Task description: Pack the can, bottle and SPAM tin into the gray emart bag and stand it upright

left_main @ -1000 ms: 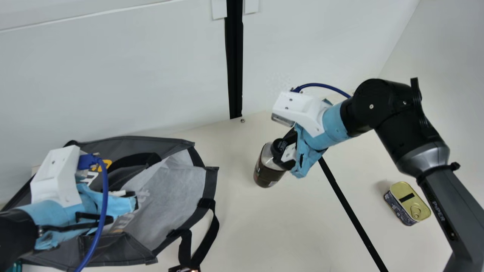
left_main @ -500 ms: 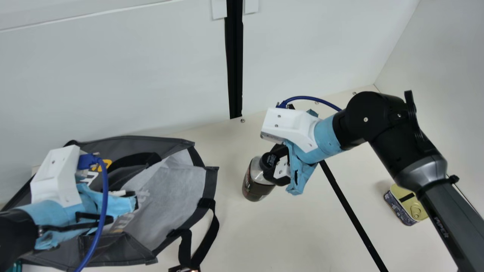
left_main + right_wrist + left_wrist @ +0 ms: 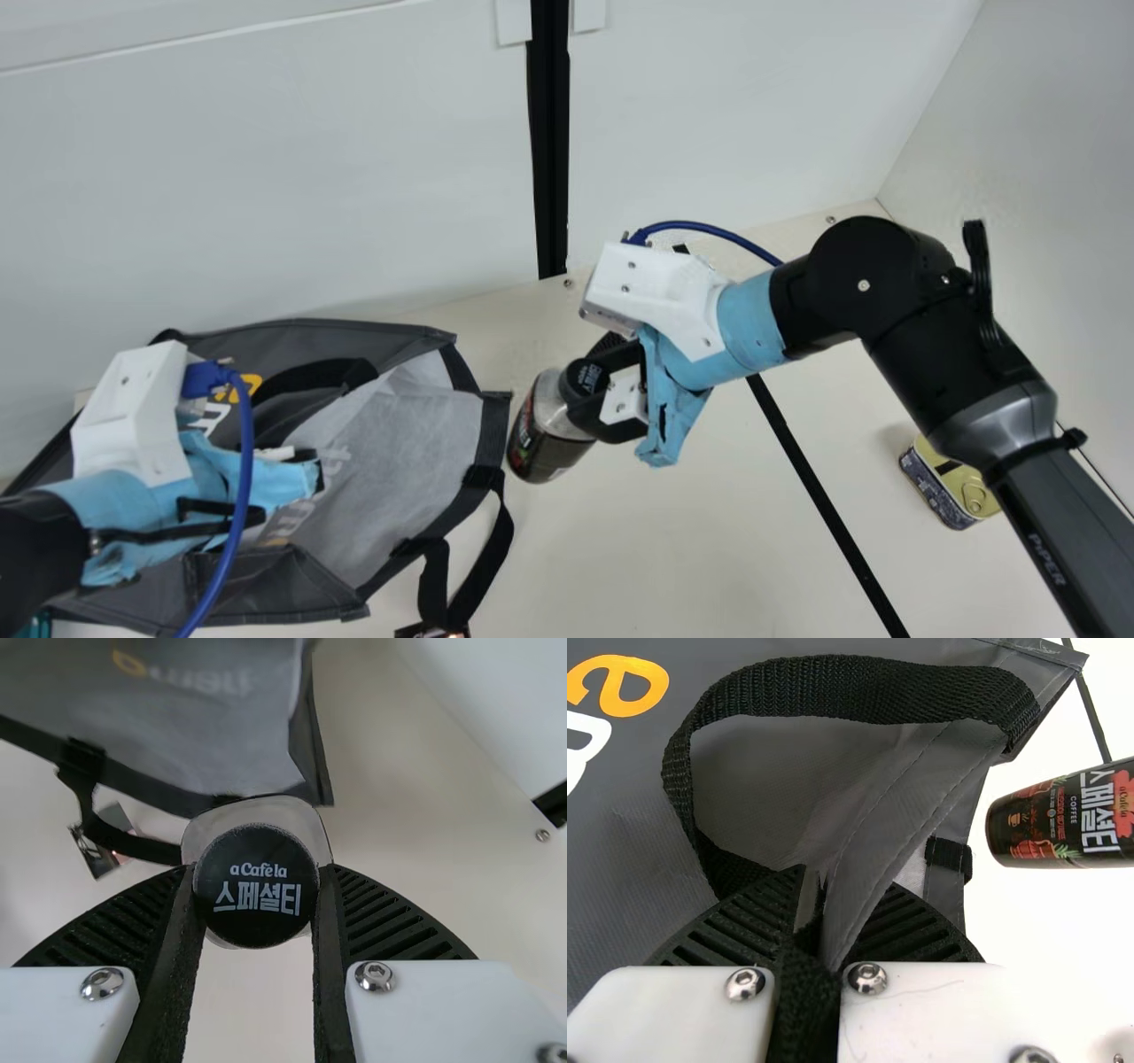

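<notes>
A robotics lab or similar test space is suggested; a cream table is enclosed by plain white panels, which are divided by a black upright strip; two jointed robot arms are fitted with white housings, wrapped in blue material and wired with blue cables.

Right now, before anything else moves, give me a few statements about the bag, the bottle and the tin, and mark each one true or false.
1. The right end effector holds the bottle near its cap. True.
2. The left end effector also holds the bottle. False: it is clamped on the fabric of the gray bag.
3. The bottle is outside the bag. True.
4. The SPAM tin is inside the bag. False: it rests on the table.
5. The bottle's cap is white. False: it is black.
</notes>
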You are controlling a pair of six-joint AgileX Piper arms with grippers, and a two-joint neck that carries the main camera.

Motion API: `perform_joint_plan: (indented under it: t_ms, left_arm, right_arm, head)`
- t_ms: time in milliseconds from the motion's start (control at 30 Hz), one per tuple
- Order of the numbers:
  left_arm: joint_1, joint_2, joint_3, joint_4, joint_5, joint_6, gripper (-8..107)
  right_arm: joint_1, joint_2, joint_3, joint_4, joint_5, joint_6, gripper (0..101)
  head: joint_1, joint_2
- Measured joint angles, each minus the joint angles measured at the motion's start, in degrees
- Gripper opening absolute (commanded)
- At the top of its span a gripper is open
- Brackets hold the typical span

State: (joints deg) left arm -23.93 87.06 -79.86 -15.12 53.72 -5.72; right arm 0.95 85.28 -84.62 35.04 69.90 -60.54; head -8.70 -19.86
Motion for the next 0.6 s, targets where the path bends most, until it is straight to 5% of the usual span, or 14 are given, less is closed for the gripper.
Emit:
perform_joint_plan:
  t_ms: [600]
  left_arm:
    - [0.00, 0.00, 0.00, 0.00, 0.00, 0.00, -8]
  right_arm:
    - [3.50, 0.14, -4.35, 9.17, 0.05, 6.40, 0]
  head:
    - [0.00, -0.09]
